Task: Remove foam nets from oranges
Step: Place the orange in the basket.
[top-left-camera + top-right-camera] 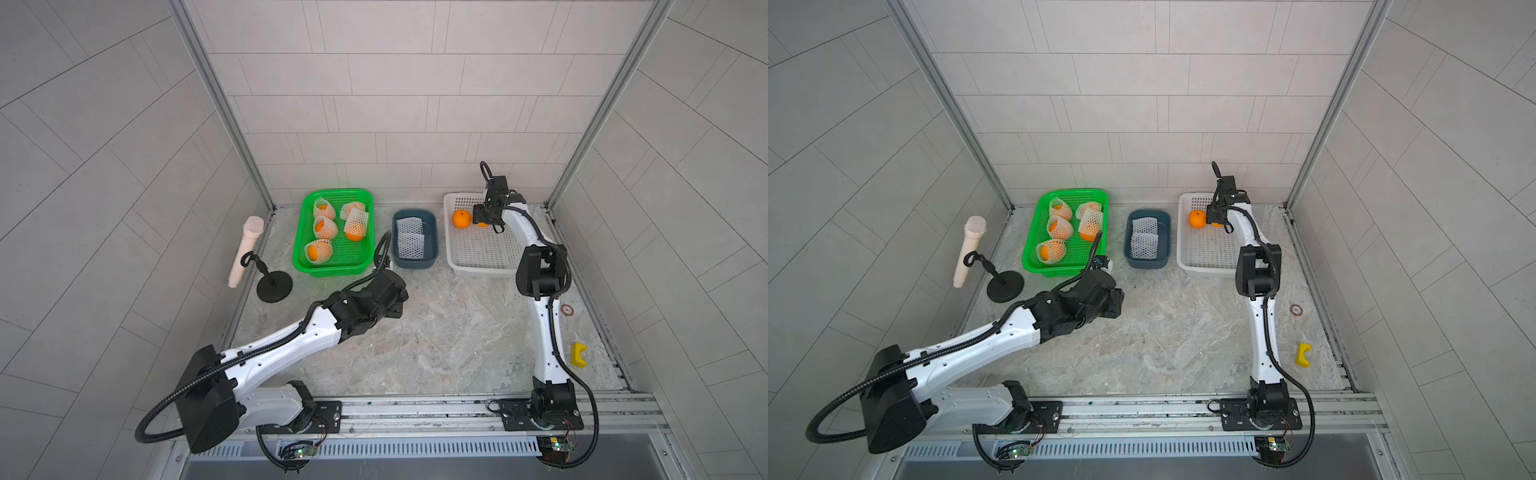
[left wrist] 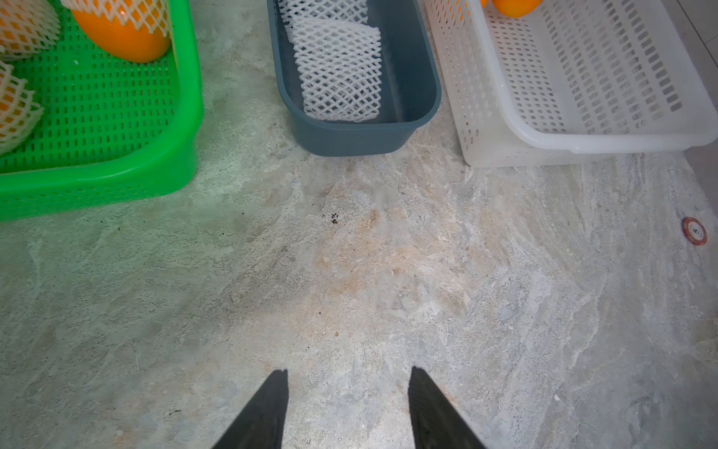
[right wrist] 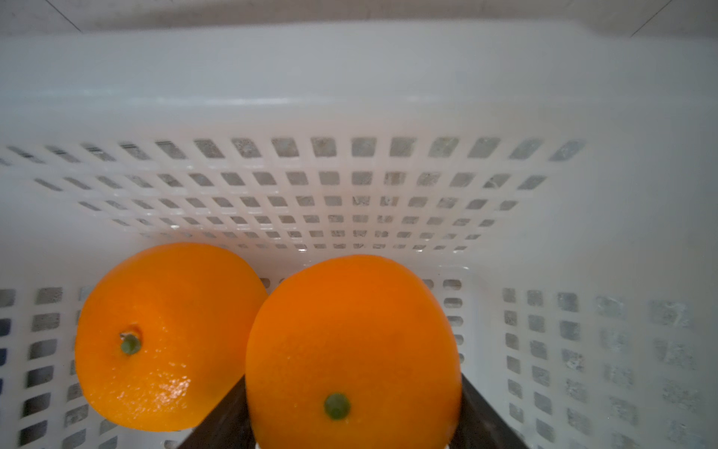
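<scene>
Right pincer (image 3: 353, 377) grips a bare orange (image 3: 351, 330) in the white basket (image 3: 349, 97), clear only from its wrist view; left pincer (image 2: 349, 369) is spread, empty.

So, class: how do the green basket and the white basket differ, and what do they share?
The green basket holds five oranges in foam nets; the white basket holds two bare oranges. The right gripper grips one bare orange inside the white basket; none reaches the green basket. Both are perforated plastic.
</scene>
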Tool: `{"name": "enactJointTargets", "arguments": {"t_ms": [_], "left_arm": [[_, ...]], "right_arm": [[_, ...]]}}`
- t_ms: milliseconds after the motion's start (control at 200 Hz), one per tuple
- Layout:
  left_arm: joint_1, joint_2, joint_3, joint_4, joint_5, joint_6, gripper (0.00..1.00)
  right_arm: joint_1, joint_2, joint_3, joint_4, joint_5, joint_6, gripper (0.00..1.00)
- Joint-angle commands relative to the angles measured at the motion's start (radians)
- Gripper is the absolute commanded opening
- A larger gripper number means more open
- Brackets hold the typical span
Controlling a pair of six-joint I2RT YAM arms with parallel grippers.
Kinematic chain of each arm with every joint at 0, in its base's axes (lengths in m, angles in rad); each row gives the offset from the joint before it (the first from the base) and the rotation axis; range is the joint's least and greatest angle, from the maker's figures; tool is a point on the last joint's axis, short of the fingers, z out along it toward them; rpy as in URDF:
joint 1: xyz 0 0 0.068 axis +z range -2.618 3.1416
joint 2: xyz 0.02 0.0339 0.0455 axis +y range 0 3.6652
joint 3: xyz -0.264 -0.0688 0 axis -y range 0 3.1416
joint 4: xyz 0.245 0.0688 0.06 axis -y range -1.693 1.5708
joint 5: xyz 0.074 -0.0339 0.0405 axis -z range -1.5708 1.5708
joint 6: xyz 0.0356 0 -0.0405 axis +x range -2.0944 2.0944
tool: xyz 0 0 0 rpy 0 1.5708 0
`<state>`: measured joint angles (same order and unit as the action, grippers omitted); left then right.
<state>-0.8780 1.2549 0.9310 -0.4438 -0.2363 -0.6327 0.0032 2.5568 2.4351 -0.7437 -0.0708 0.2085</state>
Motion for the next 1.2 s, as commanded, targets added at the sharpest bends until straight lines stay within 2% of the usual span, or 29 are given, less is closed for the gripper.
{"name": "enactJointTargets", "arguments": {"t_ms": [0,370,575,715,996,1196], "left_arm": [[-0.007,0.015,0.019,-0.013,-0.016,-0.018,0.54],[-0.014,-0.001,0.014,-0.013,-0.021,-0.019,0.54],[-0.016,-0.002,0.012,-0.014,-0.020,-0.022,0.54],[-0.023,-0.020,0.003,-0.022,-0.038,-0.027,0.54],[-0.022,-0.046,-0.002,-0.050,-0.060,-0.033,0.54],[-0.022,-0.019,0.008,-0.047,-0.066,-0.030,0.54]], "right_arm": [[-0.012,0.041,0.038,-0.004,-0.014,0.007,0.72],[-0.024,0.077,0.082,-0.014,-0.044,0.030,0.74],[-0.026,0.083,0.086,-0.016,-0.047,0.033,0.83],[-0.033,0.080,0.108,-0.032,-0.060,0.038,0.85],[-0.036,0.008,0.113,-0.070,-0.072,0.027,0.87],[-0.037,-0.060,0.108,-0.162,-0.105,0.004,0.87]]}}
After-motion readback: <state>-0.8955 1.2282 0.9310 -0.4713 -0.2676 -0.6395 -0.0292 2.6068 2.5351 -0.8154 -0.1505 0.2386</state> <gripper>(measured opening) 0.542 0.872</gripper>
